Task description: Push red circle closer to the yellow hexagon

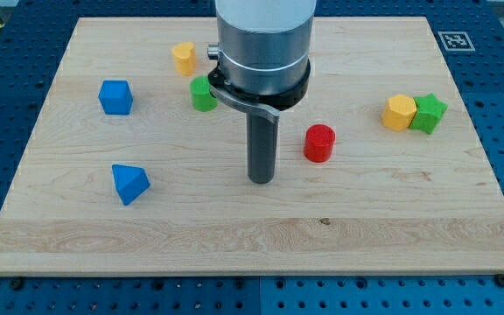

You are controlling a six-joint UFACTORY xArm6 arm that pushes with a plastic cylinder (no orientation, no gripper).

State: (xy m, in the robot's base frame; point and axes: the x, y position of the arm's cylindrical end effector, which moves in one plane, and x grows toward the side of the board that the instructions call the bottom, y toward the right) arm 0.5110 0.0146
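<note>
My tip [261, 180] rests on the tabletop [339, 245], just to the view's left of the red circle [319, 143] and slightly lower, not touching it. My tool is a bare rod, so it grasps nothing. The yellow hexagon [400, 113] sits well to the view's right, touching the green block [430, 113].

I judge the risk is an off-centre push: because I sit below the circle's centre line, contact could send it spinning toward the view's top, past the hexagon. Too long a shove could knock the hexagon and its green neighbour.

The arm's body hides part of another green block [203, 94] and the board behind it.
</note>
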